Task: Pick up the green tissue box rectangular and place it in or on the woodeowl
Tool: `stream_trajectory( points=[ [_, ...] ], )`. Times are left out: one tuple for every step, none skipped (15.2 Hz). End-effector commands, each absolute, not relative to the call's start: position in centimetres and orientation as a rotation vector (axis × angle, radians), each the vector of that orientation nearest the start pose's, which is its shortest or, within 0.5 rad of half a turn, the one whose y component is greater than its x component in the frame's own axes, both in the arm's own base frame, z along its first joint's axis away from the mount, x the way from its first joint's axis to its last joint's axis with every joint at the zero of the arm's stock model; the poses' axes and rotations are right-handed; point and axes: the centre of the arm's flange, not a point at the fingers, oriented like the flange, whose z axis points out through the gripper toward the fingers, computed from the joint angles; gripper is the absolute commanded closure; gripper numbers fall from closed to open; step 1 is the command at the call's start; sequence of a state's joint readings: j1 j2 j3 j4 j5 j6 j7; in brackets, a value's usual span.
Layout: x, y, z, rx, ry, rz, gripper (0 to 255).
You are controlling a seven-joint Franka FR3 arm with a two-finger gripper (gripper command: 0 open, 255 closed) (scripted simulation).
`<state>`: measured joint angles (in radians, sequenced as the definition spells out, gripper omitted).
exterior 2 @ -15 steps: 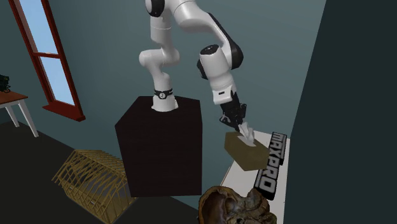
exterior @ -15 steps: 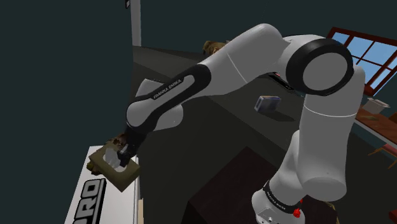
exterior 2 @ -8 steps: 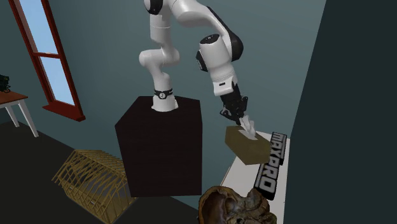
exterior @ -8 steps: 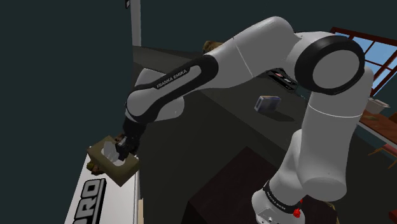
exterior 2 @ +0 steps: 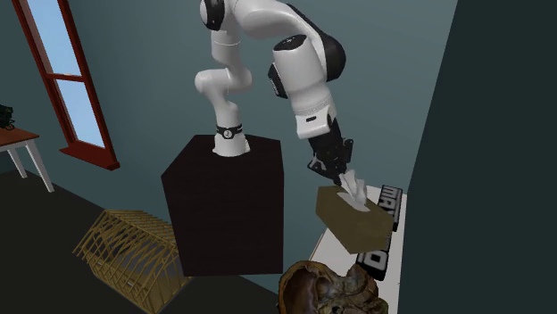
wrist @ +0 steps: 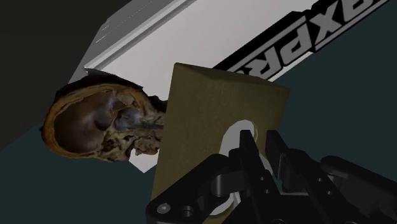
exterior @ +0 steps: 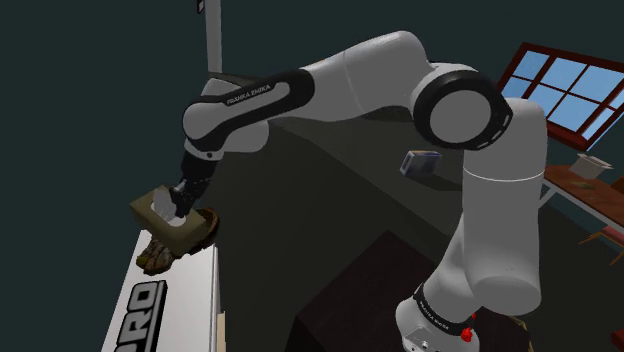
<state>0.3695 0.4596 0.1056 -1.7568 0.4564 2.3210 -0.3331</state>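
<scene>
The tissue box (exterior 2: 353, 218), drawn olive-brown rather than green, hangs tilted right under the gripper (exterior 2: 344, 178). The black fingers are pinched together at the oval opening in its top, where the white tissue (wrist: 232, 137) pokes out, so the gripper is clamped on the box there. The box is in the air, clear of the white lettered slab (exterior: 170, 300) that lies beneath the gripper.

Beyond the held box, lower than the fingertips and off to one side, sits the gnarled brown wooden bowl (wrist: 95, 124). It lies at the end of the slab, its hollow facing the hand, and one edge of the box covers part of its rim.

As I judge it, the pick-up is done and the carry is under way. What is left is to bring the box squarely over the bowl's hollow, lower it, and let the fingers go.
</scene>
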Motion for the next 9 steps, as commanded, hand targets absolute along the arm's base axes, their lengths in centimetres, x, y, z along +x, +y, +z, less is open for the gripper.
stream_trajectory(
  points=[
    [62.0, 30.4, 32.7, -2.655, -0.675, -0.099, 255],
    [63.2, 30.2, 33.0, -2.655, -0.675, -0.099, 255],
    [64.5, 30.0, 33.3, -2.655, -0.675, -0.099, 255],
    [65.8, 29.7, 33.6, -2.655, -0.675, -0.099, 255],
    [67.0, 29.5, 33.9, -2.655, -0.675, -0.099, 255],
    [69.0, 29.2, 34.4, -2.655, -0.675, -0.099, 255],
    [69.0, 29.2, 33.8, -2.655, -0.675, -0.099, 255],
    [69.0, 29.2, 33.3, -2.655, -0.675, -0.099, 255],
    [69.0, 29.2, 32.8, -2.655, -0.675, -0.099, 255]
  ],
)
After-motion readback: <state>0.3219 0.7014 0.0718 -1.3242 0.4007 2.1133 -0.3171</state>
